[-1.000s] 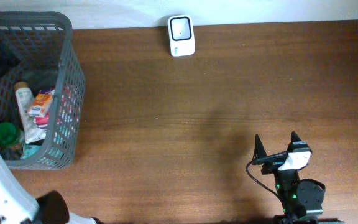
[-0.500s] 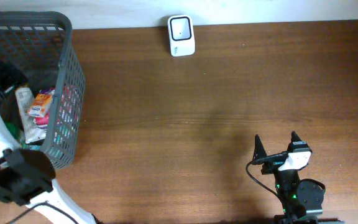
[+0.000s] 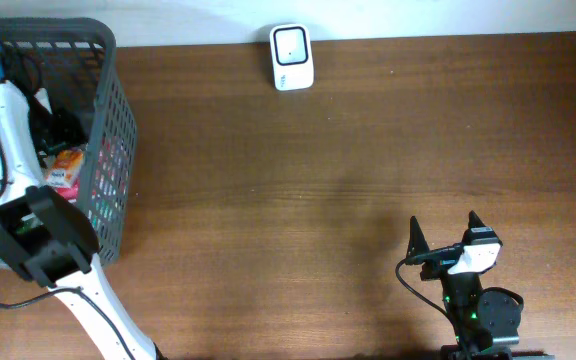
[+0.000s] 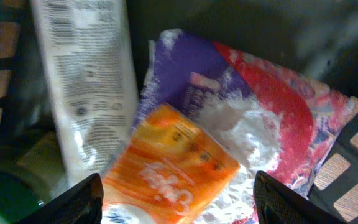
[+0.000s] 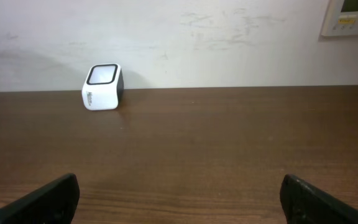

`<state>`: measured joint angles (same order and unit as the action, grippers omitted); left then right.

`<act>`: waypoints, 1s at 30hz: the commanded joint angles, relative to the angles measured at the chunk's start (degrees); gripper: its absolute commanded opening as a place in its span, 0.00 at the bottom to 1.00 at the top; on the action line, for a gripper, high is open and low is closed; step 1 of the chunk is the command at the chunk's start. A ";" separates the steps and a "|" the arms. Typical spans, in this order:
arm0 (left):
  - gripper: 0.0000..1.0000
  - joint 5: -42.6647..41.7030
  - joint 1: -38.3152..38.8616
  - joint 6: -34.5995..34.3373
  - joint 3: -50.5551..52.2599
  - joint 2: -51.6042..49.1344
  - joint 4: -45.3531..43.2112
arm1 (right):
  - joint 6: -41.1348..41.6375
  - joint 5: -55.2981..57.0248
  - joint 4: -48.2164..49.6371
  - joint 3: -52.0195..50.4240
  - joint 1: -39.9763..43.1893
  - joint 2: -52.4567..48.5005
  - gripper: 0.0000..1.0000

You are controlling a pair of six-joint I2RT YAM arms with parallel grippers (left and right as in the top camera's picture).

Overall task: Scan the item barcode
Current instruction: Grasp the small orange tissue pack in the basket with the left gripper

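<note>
Left gripper: you have it down inside the grey plastic mesh basket at the left edge of the brown wooden table, jaws spread wide, gripping nothing.
Item: the orange foil packet lies between those fingers, on top of a purple, red and white bag; you cannot tell whether either finger touches it.
Beside it: a white printed tube runs along the packet's left side, with a green round cap near the tube's lower end.
Scanner: the white boxy barcode scanner with a dark-rimmed pale window stands at the table's far edge, near the middle, well apart from the basket.
Right gripper: jaws wide apart, holding nothing, by the table's near edge toward the right corner.
</note>
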<state>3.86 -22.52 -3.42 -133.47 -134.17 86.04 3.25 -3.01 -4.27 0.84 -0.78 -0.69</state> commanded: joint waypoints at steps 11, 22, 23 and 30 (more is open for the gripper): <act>0.04 1.95 -0.22 2.10 -0.50 -5.40 2.45 | 0.44 0.07 -0.02 -0.52 0.42 0.33 0.98; 0.00 -1.99 -0.63 -5.46 -19.67 -1.42 10.69 | 0.44 0.07 0.00 -0.52 0.42 0.33 0.99; 0.00 -1.99 -0.85 -6.23 -21.20 0.28 10.69 | 0.44 0.07 -0.02 -0.52 0.42 0.33 0.99; 0.00 -2.71 -2.21 -8.17 -24.41 14.88 10.64 | 0.44 0.07 -0.02 -0.52 0.42 0.33 0.98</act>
<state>2.57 -24.10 -9.67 -155.98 -128.16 96.60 3.25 -3.03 -4.27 0.84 -0.75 -0.69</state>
